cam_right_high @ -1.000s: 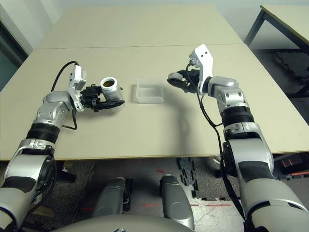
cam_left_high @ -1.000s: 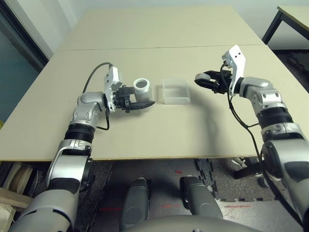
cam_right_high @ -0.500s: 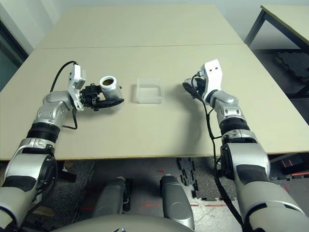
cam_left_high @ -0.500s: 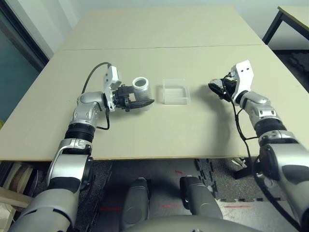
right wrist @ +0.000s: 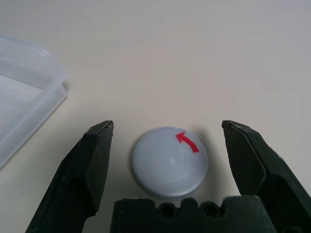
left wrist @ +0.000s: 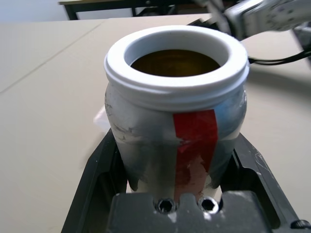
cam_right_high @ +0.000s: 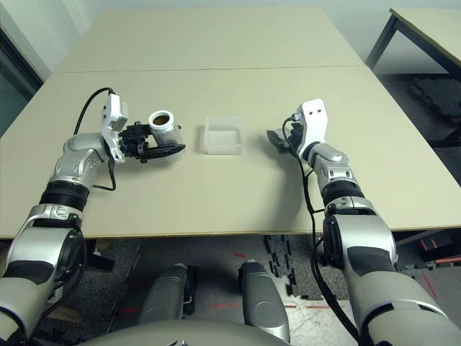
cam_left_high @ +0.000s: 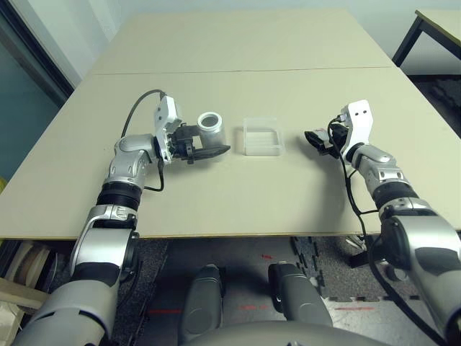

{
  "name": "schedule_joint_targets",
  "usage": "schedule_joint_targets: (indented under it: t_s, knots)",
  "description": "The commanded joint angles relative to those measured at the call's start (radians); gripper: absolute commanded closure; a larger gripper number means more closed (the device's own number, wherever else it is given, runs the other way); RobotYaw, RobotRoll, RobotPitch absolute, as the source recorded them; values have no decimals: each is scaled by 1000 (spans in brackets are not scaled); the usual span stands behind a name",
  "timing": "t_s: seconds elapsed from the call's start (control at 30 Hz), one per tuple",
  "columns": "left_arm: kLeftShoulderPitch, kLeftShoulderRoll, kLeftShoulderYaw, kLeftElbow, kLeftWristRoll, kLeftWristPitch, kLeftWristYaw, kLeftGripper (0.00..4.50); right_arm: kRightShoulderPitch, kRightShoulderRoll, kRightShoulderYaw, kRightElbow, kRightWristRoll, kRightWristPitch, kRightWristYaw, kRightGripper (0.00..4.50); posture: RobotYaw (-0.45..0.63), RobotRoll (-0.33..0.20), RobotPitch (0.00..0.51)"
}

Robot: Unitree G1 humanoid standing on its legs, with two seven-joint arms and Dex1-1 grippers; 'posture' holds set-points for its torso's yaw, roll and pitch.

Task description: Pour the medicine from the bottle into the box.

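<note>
Left gripper (left wrist: 177, 194) clamps the open bottle (left wrist: 176, 104) upright; right gripper (right wrist: 172, 160) gapes over the cap (right wrist: 170, 162). Tipping too fast could overshoot the nearby box (cam_left_high: 262, 136).

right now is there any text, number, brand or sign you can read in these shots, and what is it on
No words, numbers or brand names can be read anywhere.
Cap: a red curved arrow on its top, a sign and no text; it lies on the table between the open fingers of the right hand.
Bottle, held in the left hand: a plain red strip on its label, no lettering visible.
</note>
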Motion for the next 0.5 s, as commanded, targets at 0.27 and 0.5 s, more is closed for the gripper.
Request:
schedule_joint_targets:
  t_s: [0.27, 0.5]
  knots:
    - [-126, -31, -44, 185, 165, -188, 196, 1806, 81, -86, 30, -333, 34, 164, 255, 0, -113, 0, 94]
    - [-250, -62, -182, 262, 426, -328, 507, 1806, 143, -104, 28, -586, 91, 309, 303, 0, -126, 0, 87]
